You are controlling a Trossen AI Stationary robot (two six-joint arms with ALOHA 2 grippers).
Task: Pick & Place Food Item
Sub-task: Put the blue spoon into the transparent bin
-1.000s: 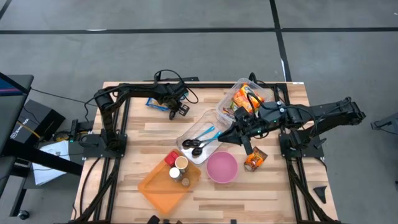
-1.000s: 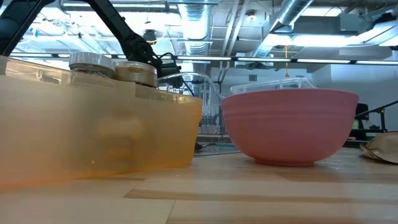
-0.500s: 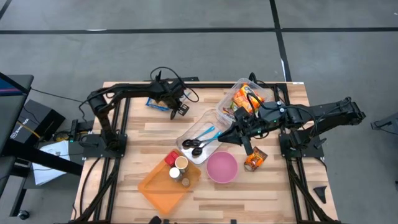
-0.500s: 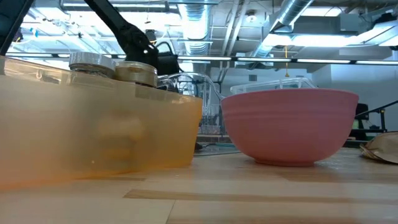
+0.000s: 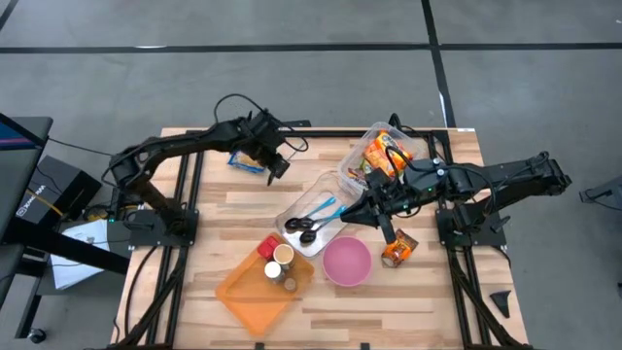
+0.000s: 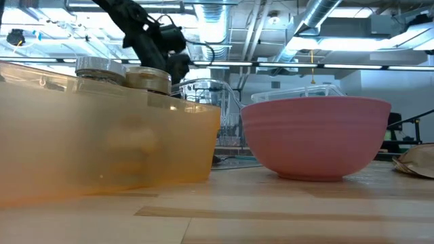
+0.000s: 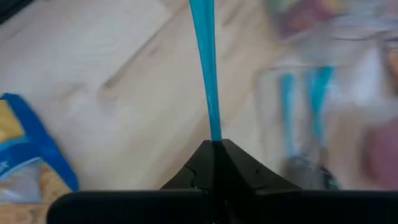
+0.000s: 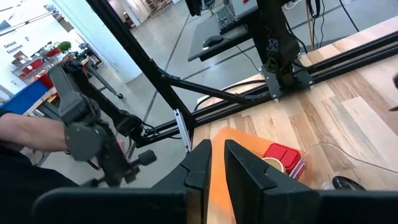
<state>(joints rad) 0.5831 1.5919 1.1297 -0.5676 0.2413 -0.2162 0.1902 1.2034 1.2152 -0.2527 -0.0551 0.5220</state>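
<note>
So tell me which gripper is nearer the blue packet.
Left. The left gripper is shut just beside the blue packet; the right gripper sits across the table, by the clear tray.

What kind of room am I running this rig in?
Likely a robotics lab or workshop: exposed ceiling ducts, a bare concrete floor around the wooden table, and equipment racks beyond.

A light wooden slatted table [image 5: 216,210] fills the middle of the high view. Below centre sits a round pink bowl [image 5: 347,262]. Left of it, a translucent orange plastic tray [image 5: 243,292] holds small lidded jars [image 5: 283,255]. Above them, blue-handled black spoons lie in a clear plastic tub [image 5: 325,236].
</note>
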